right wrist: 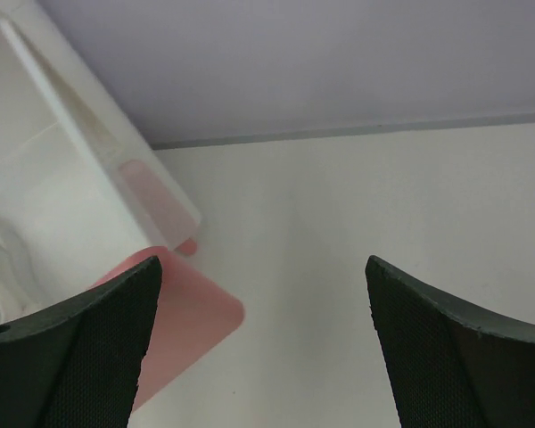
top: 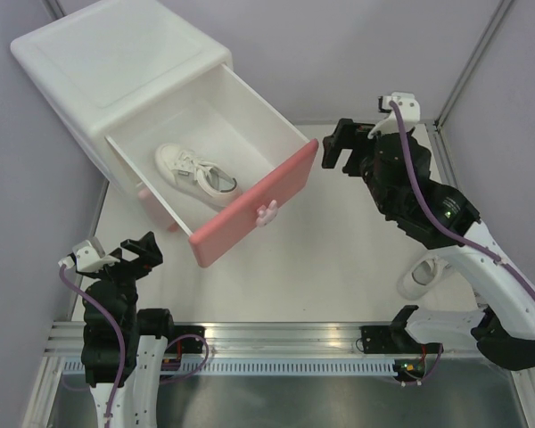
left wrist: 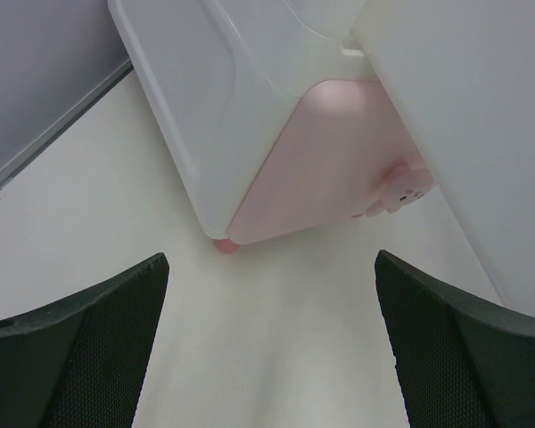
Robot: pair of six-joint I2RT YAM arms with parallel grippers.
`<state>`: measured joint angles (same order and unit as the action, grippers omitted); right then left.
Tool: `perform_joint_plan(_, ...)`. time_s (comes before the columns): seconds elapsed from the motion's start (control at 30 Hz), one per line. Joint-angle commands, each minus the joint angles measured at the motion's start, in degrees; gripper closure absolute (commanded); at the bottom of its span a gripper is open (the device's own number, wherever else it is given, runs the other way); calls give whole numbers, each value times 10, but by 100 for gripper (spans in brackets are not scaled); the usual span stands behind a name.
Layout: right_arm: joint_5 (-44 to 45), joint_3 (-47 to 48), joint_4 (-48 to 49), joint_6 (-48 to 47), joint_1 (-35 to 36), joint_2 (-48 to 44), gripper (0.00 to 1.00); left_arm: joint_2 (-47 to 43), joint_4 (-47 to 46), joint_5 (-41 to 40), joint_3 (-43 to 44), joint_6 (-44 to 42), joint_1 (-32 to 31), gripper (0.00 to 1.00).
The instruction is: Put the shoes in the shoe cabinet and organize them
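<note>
The shoe cabinet (top: 116,62) stands at the back left with its upper drawer pulled out; the drawer's darker pink front (top: 250,201) points to the table's middle. One white sneaker (top: 196,174) lies inside the drawer. A second white sneaker (top: 421,276) lies on the table at the right, partly hidden under my right arm. No other shoes show. My right gripper (top: 334,147) is open and empty, in the air just right of the drawer front (right wrist: 178,330). My left gripper (top: 138,252) is open and empty at the near left, facing the pale pink lower front (left wrist: 321,160).
The pulled-out drawer overhangs the table's middle. The left wrist view shows the bunny knob (left wrist: 401,189), a pink foot (left wrist: 225,242) and bare white table (left wrist: 267,339). Lilac walls close the cell on three sides. A metal rail (top: 276,334) runs along the near edge.
</note>
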<state>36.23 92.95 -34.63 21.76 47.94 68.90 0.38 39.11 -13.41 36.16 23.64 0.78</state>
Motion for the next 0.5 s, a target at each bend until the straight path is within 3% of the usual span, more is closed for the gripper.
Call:
perform_joint_plan(0.0, 52, -21, -64, 28, -50, -34, 2, -36, -11, -9, 0, -10, -1, 1)
perform_joint_plan(0.23, 82, -91, -117, 67, -100, -77, 2, -33, -11, -8, 0, -11, -1, 1)
perform_joint_plan(0.47, 31, -206, -131, 127, -208, -100, 2, -33, -11, -9, 0, -11, -1, 1)
